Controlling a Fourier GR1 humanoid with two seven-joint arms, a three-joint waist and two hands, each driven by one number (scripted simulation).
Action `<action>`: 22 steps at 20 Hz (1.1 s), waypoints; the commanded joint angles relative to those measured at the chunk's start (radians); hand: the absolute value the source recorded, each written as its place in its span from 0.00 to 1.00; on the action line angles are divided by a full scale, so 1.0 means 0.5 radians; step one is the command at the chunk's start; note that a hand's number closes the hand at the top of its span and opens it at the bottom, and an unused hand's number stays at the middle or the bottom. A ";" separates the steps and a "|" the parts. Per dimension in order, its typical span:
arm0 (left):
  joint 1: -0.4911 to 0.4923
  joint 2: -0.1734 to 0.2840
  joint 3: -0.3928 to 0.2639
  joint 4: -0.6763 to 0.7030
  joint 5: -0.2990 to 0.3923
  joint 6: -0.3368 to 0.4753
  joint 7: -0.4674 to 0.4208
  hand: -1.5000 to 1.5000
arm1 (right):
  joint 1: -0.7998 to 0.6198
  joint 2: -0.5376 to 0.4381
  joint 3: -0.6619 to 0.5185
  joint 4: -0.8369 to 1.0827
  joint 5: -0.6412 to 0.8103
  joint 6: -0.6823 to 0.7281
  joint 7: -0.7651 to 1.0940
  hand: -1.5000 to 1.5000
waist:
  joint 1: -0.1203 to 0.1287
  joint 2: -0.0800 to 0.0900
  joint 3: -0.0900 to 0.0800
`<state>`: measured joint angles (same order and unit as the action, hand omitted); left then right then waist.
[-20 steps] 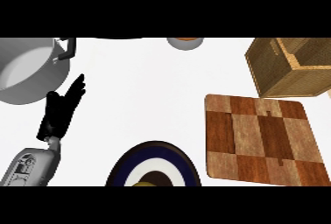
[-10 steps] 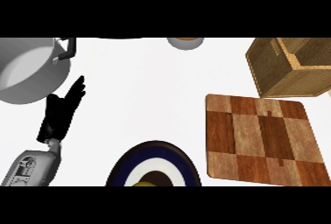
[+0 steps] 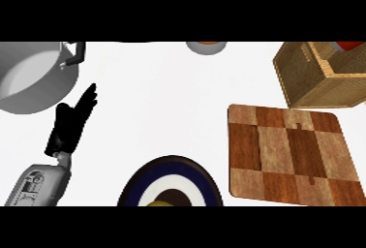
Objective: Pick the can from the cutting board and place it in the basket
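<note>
The can is seen only as a red sliver at the upper right edge, inside the basket; most of it is cut off by the frame. No can is found on the cutting board, whose chequered wooden top lies just below the basket on the desk. The placement is therefore judged to be done or very nearly so.

The can is judged to be light, rigid and smooth-sided, so some slipperiness is to be expected; its cylindrical wall at mid-height would be the proper place for a grasp.

The left hand is observed at the left, fingers straight and holding nothing. The right hand is not shown.
</note>
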<state>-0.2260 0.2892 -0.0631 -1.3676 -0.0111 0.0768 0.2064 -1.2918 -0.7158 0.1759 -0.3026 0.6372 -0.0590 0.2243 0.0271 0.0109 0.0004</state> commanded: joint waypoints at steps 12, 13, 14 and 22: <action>0.006 -0.004 0.033 -0.037 -0.013 -0.050 0.027 0.50 | 0.253 0.044 -0.424 0.270 -0.302 -0.211 -0.363 0.00 | 0.037 0.014 0.003; -0.080 -0.033 0.029 -0.027 -0.033 -0.013 0.088 0.50 | 0.305 0.128 -0.441 0.242 -0.316 -0.341 -0.382 0.00 | 0.020 0.010 0.003; -0.028 -0.056 0.009 0.000 -0.032 -0.027 0.022 0.50 | 0.255 0.082 -0.476 0.260 -0.338 -0.341 -0.381 0.00 | 0.039 0.019 0.004; -0.057 -0.050 0.026 0.013 -0.068 -0.023 0.017 0.50 | 0.266 -0.009 -0.681 0.160 -0.476 -0.749 -0.479 0.00 | 0.009 0.010 0.002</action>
<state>-0.2291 0.2736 -0.0468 -1.3875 -0.0266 0.0572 0.2224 -1.1489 -0.7016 -0.1292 -0.2126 0.4177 -0.3530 -0.0107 0.0365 0.0147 0.0018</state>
